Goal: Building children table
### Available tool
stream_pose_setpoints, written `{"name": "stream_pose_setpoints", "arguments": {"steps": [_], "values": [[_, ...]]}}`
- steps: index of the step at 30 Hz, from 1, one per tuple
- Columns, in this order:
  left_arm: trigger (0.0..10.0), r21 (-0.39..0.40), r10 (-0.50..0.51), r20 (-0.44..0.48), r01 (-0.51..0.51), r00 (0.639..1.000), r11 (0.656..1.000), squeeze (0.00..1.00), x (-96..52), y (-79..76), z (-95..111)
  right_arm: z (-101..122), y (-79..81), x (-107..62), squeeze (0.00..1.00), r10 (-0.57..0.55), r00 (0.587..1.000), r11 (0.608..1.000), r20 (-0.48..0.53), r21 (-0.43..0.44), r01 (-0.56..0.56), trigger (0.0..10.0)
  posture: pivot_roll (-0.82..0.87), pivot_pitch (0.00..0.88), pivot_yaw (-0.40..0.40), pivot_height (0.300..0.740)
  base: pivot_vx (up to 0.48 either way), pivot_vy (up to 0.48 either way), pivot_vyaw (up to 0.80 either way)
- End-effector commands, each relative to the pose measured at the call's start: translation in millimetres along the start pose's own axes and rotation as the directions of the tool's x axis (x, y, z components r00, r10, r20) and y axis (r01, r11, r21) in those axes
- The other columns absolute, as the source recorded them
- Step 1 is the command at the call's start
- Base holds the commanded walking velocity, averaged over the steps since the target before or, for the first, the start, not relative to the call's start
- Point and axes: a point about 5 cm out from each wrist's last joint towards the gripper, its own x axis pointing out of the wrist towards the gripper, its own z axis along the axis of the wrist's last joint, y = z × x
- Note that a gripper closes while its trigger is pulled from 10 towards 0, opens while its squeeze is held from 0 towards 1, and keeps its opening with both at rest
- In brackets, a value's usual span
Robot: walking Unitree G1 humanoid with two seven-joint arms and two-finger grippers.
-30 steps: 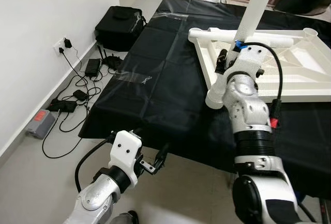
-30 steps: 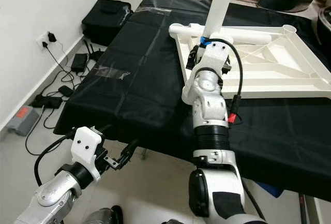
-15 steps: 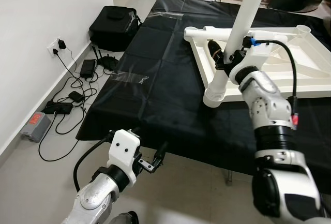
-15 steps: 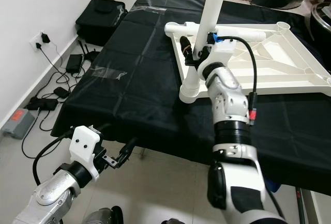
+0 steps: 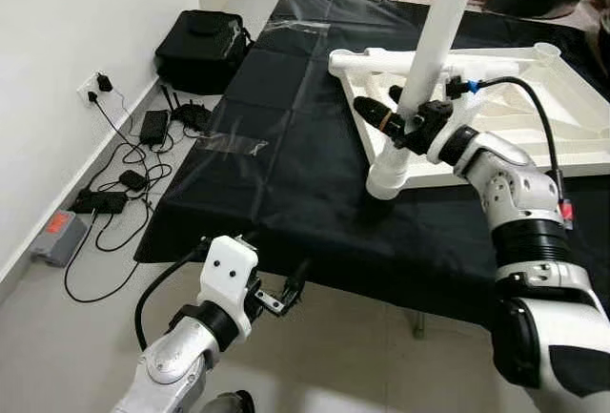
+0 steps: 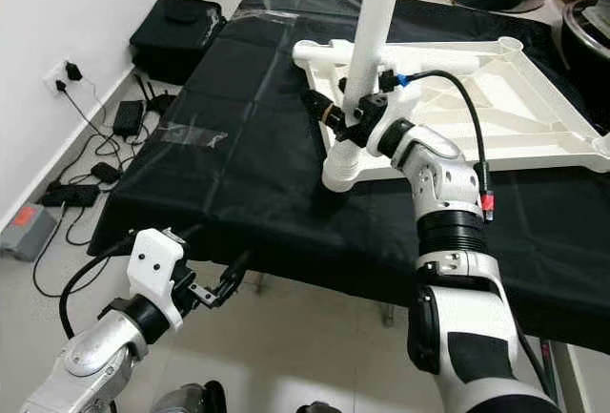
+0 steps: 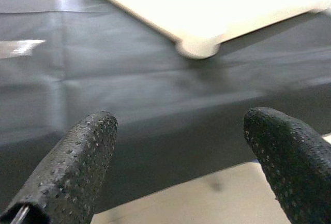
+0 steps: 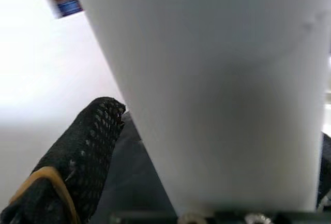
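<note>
Now the right gripper clasps the tall white plastic table leg, standing in the upturned white tabletop's corner socket; its arm has swung rightward. The left gripper hangs open, empty.

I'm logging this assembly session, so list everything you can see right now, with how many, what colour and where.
table legs: two, white, one upright at the near left corner of the frame, held by the right claw, the other lying across the back of the frame
table top frame: one, white, lying upside down on the black cloth
black cloth: one, covering the work table
clear tape: strips on the cloth, left part
black bag: one, on the floor by the wall
chargers and cables: several, black, on the floor below the wall socket
right claw: around the upright leg, low down
left claw: open, low in front of the table edge
</note>
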Motion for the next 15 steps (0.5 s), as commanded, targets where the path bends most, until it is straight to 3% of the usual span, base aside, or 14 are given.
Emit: {"name": "stream_pose_setpoints", "arguments": {"steps": [1,6,7,8,12,15], "values": [[10.0,-0.057,-0.102,-0.030,0.101,0.994,0.993,0.00,-4.4,-15.6,-5.6,-6.6,9.1,8.9,0.00,0.108,0.993,0.994,-0.047,0.015,-0.107,10.0,0.16,0.148,-0.084,0.740,0.000,0.000,0.00],[10.0,-0.075,-0.123,-0.041,0.119,0.992,0.990,0.00,-6.4,-19.9,-8.8,-6.4,10.3,12.3,0.00,0.131,0.990,0.991,-0.053,0.015,-0.131,10.0,0.16,0.148,-0.083,0.740,0.000,0.000,0.00],[10.0,-0.070,-0.115,-0.043,0.112,0.992,0.991,0.00,-6.5,-20.1,-9.7,-6.0,8.7,14.4,0.00,0.114,0.992,0.993,-0.057,-0.002,-0.114,4.6,0.16,0.146,-0.086,0.740,0.000,0.000,0.00],[10.0,-0.067,-0.101,-0.043,0.098,0.994,0.993,0.00,-6.6,-19.1,-10.7,-5.4,5.0,17.7,0.00,0.042,0.997,0.999,-0.059,-0.029,-0.044,0.0,0.16,0.146,-0.086,0.740,0.000,0.000,0.00],[10.0,-0.070,-0.076,-0.046,0.073,0.996,0.995,0.00,-6.6,-16.6,-12.7,-4.2,-4.7,20.5,0.00,-0.133,0.991,0.990,-0.032,-0.051,0.132,0.0,0.16,0.139,-0.085,0.740,0.000,0.000,0.00],[10.0,-0.069,-0.076,-0.048,0.073,0.996,0.995,0.00,-6.6,-16.1,-13.0,-4.8,-7.4,19.1,0.00,-0.164,0.986,0.986,-0.024,-0.038,0.163,0.0,0.16,0.137,-0.084,0.740,0.000,0.000,0.00]]}}
